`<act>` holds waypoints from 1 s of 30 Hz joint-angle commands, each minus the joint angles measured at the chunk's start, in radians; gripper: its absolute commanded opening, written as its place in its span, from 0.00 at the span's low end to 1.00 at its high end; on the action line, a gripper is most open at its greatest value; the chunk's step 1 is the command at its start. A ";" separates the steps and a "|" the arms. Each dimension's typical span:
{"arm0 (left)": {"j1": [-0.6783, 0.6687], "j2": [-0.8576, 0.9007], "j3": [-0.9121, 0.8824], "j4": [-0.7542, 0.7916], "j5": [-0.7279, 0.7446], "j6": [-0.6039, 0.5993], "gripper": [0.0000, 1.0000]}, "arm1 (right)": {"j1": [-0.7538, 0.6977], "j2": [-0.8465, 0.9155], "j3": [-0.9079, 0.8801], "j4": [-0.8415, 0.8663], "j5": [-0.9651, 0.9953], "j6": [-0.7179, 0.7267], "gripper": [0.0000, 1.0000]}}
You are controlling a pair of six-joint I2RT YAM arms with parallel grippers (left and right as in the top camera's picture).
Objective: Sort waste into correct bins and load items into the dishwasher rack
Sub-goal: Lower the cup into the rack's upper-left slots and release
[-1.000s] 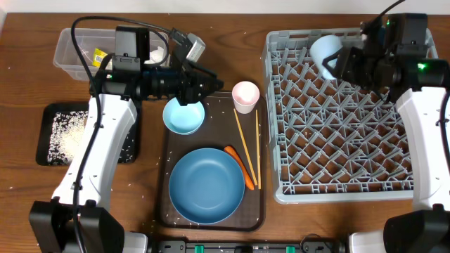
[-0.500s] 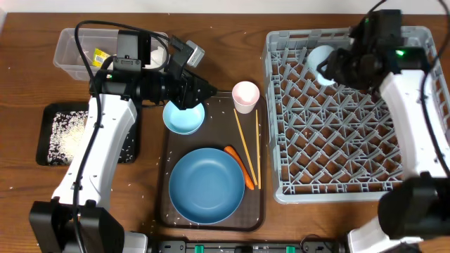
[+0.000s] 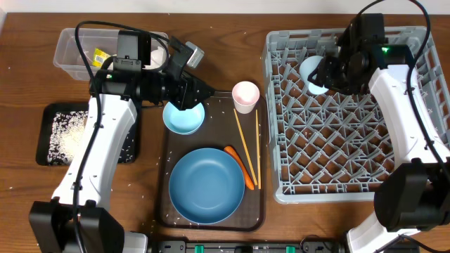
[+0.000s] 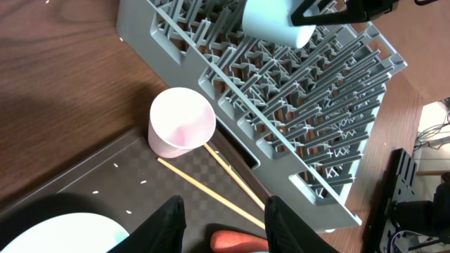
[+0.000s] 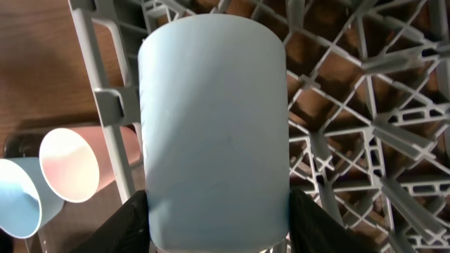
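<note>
Gripping the light-blue cup [image 5: 214, 133] in the right gripper [image 5: 219, 239], low over the dishwasher rack's [image 3: 271, 126] far-left pegs — presumably to seat it there; left gripper [image 4: 225, 221] parted, empty, near the pale pink cup [image 4: 181, 131]

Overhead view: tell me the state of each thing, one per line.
Light-blue cup, held by right gripper over grey lattice rack.
Left gripper, open, empty.
Pale pink cup, upright, empty.
Small light-blue bowl, upright, empty.
Large blue plate, flat, empty.
Orange carrot, lying beside the plate.
Shallow black tray, holding white rice.
</note>
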 commanded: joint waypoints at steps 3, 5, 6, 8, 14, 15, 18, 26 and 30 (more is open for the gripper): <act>-0.002 -0.011 0.020 -0.003 -0.009 0.006 0.38 | 0.011 0.005 0.017 -0.030 0.003 0.006 0.36; -0.002 -0.011 0.020 -0.004 -0.009 0.006 0.38 | 0.011 0.005 0.017 -0.043 0.003 0.006 0.35; -0.002 -0.011 0.020 -0.004 -0.009 0.006 0.38 | 0.011 0.005 0.017 -0.046 0.003 0.006 0.35; -0.002 -0.011 0.020 -0.005 -0.009 0.006 0.38 | 0.011 0.005 0.017 -0.051 0.003 0.003 0.35; -0.002 -0.011 0.020 -0.007 -0.009 0.006 0.38 | 0.011 0.005 0.017 -0.051 -0.002 0.003 0.33; -0.002 -0.011 0.020 -0.007 -0.009 0.006 0.38 | 0.011 0.004 0.018 -0.051 -0.007 0.003 0.32; -0.002 -0.011 0.020 -0.007 -0.010 0.006 0.38 | 0.011 0.002 0.018 -0.051 -0.035 0.003 0.31; -0.002 -0.011 0.020 -0.007 -0.010 0.006 0.38 | 0.010 0.002 0.045 -0.090 -0.077 -0.017 0.29; -0.002 -0.011 0.020 -0.007 -0.010 0.006 0.38 | 0.008 0.002 0.064 -0.108 -0.075 -0.027 0.30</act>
